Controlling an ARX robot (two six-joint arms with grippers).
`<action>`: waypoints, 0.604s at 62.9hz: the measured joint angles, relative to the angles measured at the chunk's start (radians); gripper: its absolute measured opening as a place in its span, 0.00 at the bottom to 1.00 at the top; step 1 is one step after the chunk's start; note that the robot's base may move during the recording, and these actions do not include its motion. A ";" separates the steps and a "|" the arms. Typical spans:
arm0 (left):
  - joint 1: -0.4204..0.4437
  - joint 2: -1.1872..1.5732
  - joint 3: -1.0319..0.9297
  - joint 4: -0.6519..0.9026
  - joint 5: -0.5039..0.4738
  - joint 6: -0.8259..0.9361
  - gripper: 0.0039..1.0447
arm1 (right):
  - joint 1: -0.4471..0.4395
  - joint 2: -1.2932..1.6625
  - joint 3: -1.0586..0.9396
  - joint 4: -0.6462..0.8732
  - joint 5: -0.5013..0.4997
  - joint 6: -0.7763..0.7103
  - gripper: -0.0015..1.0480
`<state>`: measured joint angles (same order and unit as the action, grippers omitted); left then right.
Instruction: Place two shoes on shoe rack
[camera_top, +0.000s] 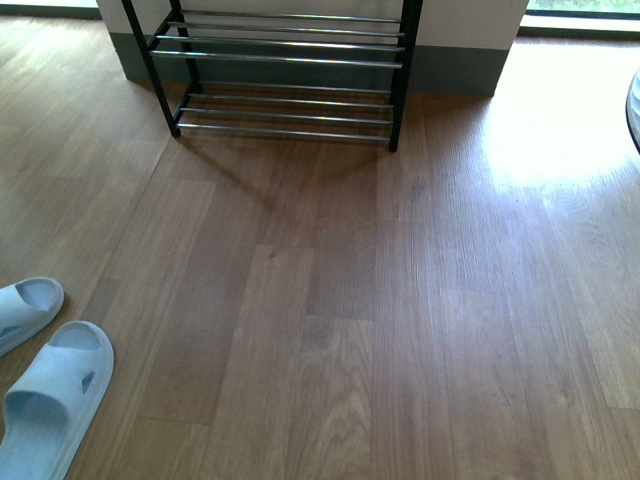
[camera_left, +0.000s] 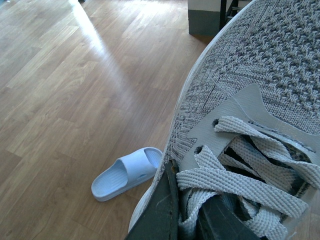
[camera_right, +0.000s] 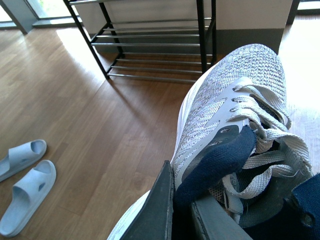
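Wooden floor (camera_top: 330, 300) lies between the shoe rack (camera_top: 400, 80) ahead and the left end effector (camera_left: 189, 215), clamped on one grey sneaker (camera_left: 260, 75), and the right end effector (camera_right: 182, 210), clamped on the other grey sneaker (camera_right: 225, 100): mid-carry, I'd say, with a forward reach onto the bars next.

Sneakers (camera_right: 225, 100): coarse knit cloth; laces (camera_left: 240, 185) flat woven. Shoe rack (camera_top: 399, 90): glossy chrome bars (camera_top: 280, 57), black metal frame. Floor (camera_top: 350, 300): wood-grain, semi-gloss. Slippers (camera_top: 50, 395): smooth matt plastic.

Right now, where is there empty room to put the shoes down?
On the shoe rack, the bars in view are bare. The floor between rack and slippers is open, and so is the right side. Crowded only at near left, by the slippers. The left hand holds one sneaker, the right hand the other.
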<state>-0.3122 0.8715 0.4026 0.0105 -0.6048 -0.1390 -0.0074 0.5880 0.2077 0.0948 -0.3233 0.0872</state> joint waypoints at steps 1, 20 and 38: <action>0.000 0.000 0.000 0.000 0.000 0.000 0.01 | 0.000 0.000 0.000 0.000 0.000 0.000 0.01; 0.000 0.000 0.000 0.000 0.000 0.000 0.01 | 0.000 0.000 0.000 0.000 0.001 0.000 0.01; 0.000 0.000 0.000 0.000 0.001 0.000 0.01 | 0.000 0.000 0.000 0.000 0.001 0.000 0.01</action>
<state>-0.3126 0.8715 0.4026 0.0105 -0.6041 -0.1387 -0.0074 0.5884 0.2077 0.0948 -0.3225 0.0872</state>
